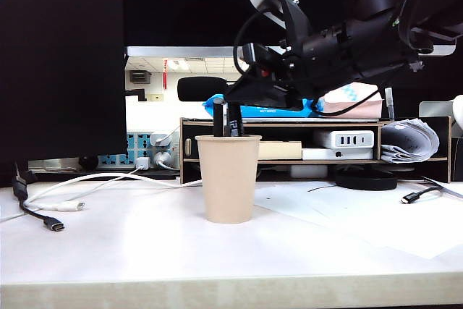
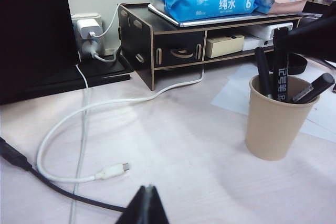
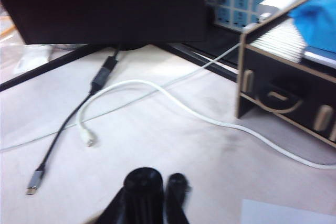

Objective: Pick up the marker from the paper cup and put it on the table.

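— Where's your marker [image 2: 281, 64]?
— Upright in the paper cup [image 1: 228, 179] on the desk [image 1: 130, 247], your right gripper [image 1: 233, 99] at its top, jaws narrowed around it; whether they pinch, I cannot tell.
— Left gripper [image 2: 146, 205]?
— Low over the desk, jaws together, empty

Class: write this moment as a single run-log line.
right gripper: at marker top | marker: in paper cup | left gripper: idle, shut

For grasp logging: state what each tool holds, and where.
Left tool: nothing. Right tool is at the marker's top end above the paper cup; grip cannot be told.
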